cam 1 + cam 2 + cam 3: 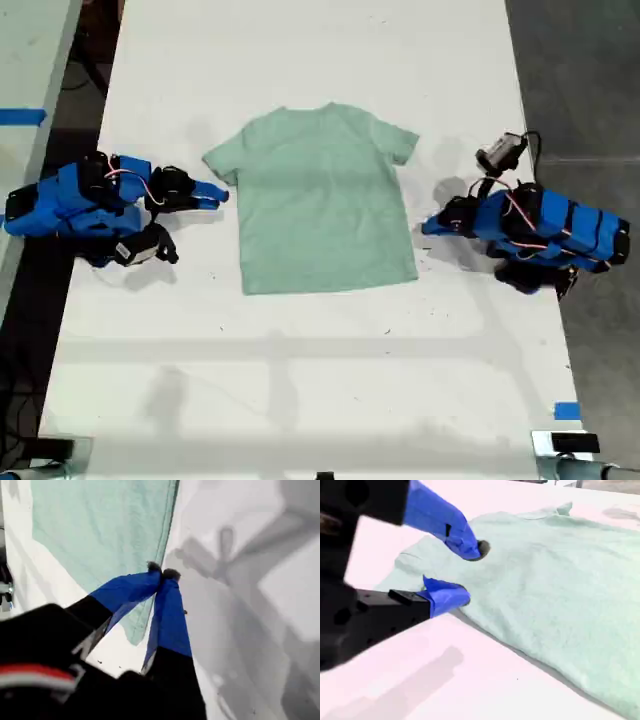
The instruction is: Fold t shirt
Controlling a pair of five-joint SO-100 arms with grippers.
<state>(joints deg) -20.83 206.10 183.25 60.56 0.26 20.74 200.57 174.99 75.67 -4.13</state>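
White table (300, 400) carries the pale mint-green short-sleeved cloth t shirt (322, 200), spread flat at centre of the exterior view, neck toward the top; no fold made, so the whole task is judged outstanding. My second gripper (461, 572) sits at the sleeve on that view's left, jaws parted, holding nothing. My first gripper (162, 574) sits by the hem corner at that view's right, tips together, apparently empty.

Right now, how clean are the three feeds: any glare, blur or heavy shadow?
Exterior view: sharp, evenly lit, soft arm shadows on the table. First wrist view: my first gripper slightly soft, broad grey shadows beside the t shirt. Second wrist view: table washed out pinkish, my second gripper blurred.
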